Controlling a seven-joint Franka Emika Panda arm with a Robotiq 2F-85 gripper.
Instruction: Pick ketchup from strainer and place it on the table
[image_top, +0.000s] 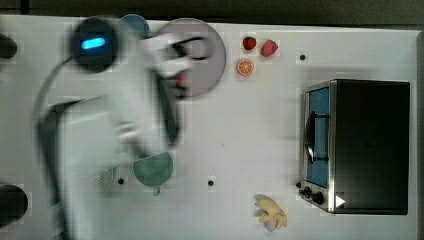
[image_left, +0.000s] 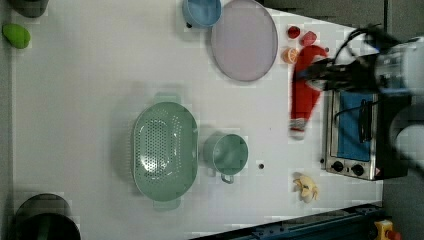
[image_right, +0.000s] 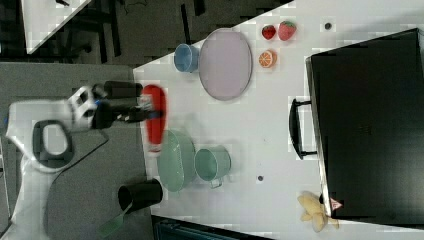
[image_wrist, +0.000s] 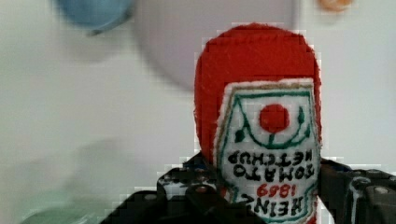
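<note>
The ketchup (image_left: 304, 92), a soft red bottle with a white cap and a white-and-red label, hangs in the air with my gripper (image_left: 320, 75) shut on its middle. In the wrist view the ketchup (image_wrist: 261, 116) stands close before the camera, with the gripper (image_wrist: 264, 198) clamped across its label. In the right view the ketchup (image_right: 155, 120) is held by the gripper (image_right: 142, 112) above the strainer's far end. The pale green oval strainer (image_left: 164, 150) sits empty on the white table (image_left: 85, 85). From above, a red patch of ketchup (image_top: 181, 80) peeks out under the blurred arm.
A round green cup (image_left: 227, 154) stands beside the strainer. A lilac plate (image_left: 244, 40), a blue cup (image_left: 201, 11), two strawberries (image_top: 259, 46) and an orange slice (image_top: 245, 67) lie at one end. A toaster oven (image_top: 357, 145) and a yellow plush toy (image_top: 270, 212) are farther off.
</note>
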